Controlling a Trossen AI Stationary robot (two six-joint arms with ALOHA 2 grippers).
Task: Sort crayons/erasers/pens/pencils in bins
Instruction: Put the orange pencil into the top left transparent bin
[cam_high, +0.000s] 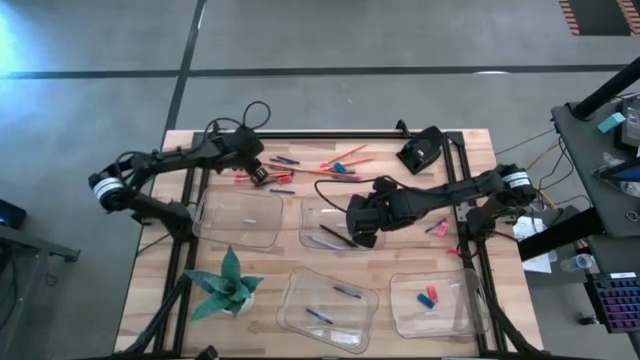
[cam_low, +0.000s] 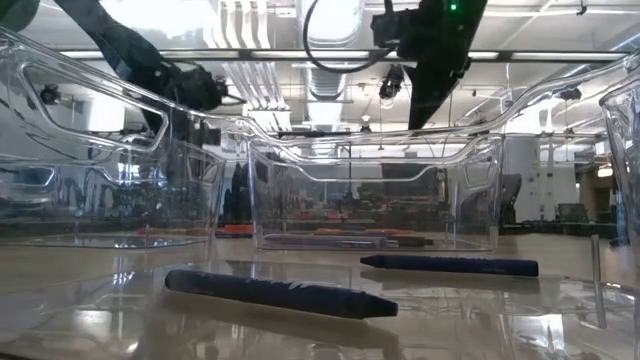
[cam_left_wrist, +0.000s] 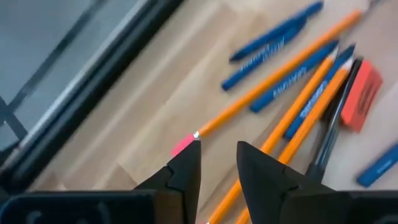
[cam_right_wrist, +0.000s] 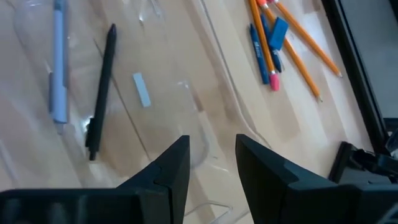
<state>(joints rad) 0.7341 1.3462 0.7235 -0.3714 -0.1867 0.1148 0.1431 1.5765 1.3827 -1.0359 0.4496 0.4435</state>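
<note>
Low view: two dark sticks (cam_low: 280, 294) lie nearest, lower centre, inside a clear bin; another bin (cam_low: 375, 195) stands mid-frame with sticks in it.

High view: the left gripper (cam_high: 258, 172) hangs at upper left over the loose pile, above a clear bin (cam_high: 240, 217). The right gripper (cam_high: 362, 222) sits at centre over a bin holding a black pen (cam_high: 338, 238). Pencils (cam_high: 345, 160) fan out at upper centre; erasers (cam_high: 432, 295) lie in the lower right bin.

Left wrist view: the fingers (cam_left_wrist: 186, 168) stand a little apart, empty, at bottom centre, the left one's tip just by the pink end of an orange pencil (cam_left_wrist: 280, 68) that runs to upper right. I judge the grip should go further along the shaft, one pencil only, clear of the red eraser (cam_left_wrist: 360, 93) at right.

Right wrist view: the fingers (cam_right_wrist: 174, 165) are parted, empty, above the bin with the pen (cam_right_wrist: 102, 87) at upper left.
</note>
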